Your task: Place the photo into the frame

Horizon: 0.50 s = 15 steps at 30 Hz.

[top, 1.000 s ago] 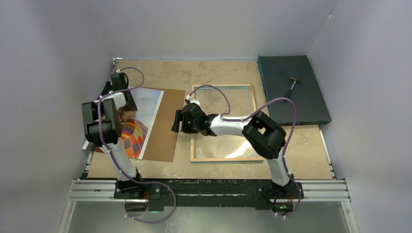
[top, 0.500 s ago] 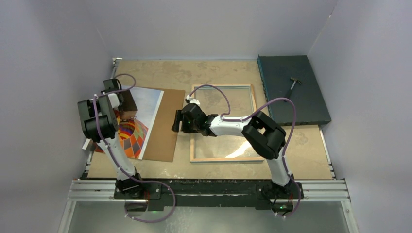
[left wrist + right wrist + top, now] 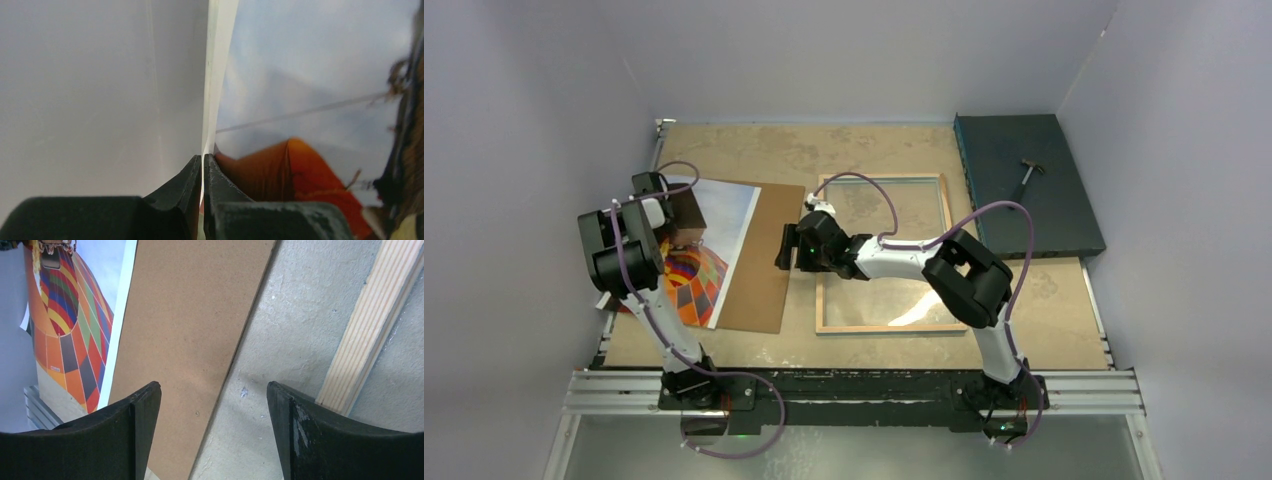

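The photo (image 3: 724, 225), a hot-air balloon print, lies at the left on a plain brown backing board (image 3: 764, 265). My left gripper (image 3: 650, 207) is at the photo's left edge. In the left wrist view it (image 3: 203, 159) is shut on that thin white edge (image 3: 216, 75), with the printed side to the right. The frame (image 3: 826, 255) lies pale-wood side up at the centre. My right gripper (image 3: 783, 250) is open and empty between the board and the frame. The right wrist view (image 3: 214, 390) shows it over the board's right edge (image 3: 190, 325), with the photo (image 3: 75, 335) and the frame's rail (image 3: 370, 330) either side.
A dark teal slab (image 3: 1009, 210) with a small hammer (image 3: 1028, 178) lies at the back right. Grey walls close in on both sides, the left one close to my left arm. Metal rails (image 3: 854, 385) run along the near edge.
My left arm has come down and slightly nearer, still holding the photo's edge. My right gripper has barely moved and stays open.
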Tool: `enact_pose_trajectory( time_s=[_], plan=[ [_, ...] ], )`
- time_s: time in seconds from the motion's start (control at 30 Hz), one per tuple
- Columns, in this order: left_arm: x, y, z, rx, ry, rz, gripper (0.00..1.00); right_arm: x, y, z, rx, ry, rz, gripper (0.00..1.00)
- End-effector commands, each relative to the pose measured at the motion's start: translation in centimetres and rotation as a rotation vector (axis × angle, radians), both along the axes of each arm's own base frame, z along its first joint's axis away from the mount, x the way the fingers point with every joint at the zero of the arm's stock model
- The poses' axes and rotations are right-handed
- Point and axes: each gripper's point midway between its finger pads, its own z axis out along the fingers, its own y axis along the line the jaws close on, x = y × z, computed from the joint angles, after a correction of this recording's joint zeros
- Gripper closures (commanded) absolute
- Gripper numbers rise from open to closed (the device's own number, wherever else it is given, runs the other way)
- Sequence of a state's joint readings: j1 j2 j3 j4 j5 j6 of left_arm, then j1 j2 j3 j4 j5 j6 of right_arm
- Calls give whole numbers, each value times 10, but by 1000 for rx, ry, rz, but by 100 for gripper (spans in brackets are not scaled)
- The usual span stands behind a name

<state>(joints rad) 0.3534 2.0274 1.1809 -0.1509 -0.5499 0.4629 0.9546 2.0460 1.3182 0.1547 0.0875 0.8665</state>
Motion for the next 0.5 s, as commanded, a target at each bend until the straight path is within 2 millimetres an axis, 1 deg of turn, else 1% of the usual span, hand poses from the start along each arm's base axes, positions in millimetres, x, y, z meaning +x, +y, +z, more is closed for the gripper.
enact_pose_trajectory(
  time_s=[0.0, 0.1, 0.27, 0.37, 0.47],
  plan=[
    [-26, -37, -24, -175, 40, -30, 96, 7, 8, 18, 11, -44, 4, 19],
    [-37, -45, -20, -195, 31, -38, 96, 2, 14, 14, 12, -38, 31, 20],
    [-48, -61, -9, -239, 14, -65, 96, -3, 34, 14, 49, -22, 89, 19],
    [-55, -71, -10, -278, 14, -76, 96, -4, 47, 17, 83, -23, 115, 19],
    [-61, -75, -15, -298, 32, -78, 97, -12, 61, 14, 109, 6, 144, 18]
  ],
)
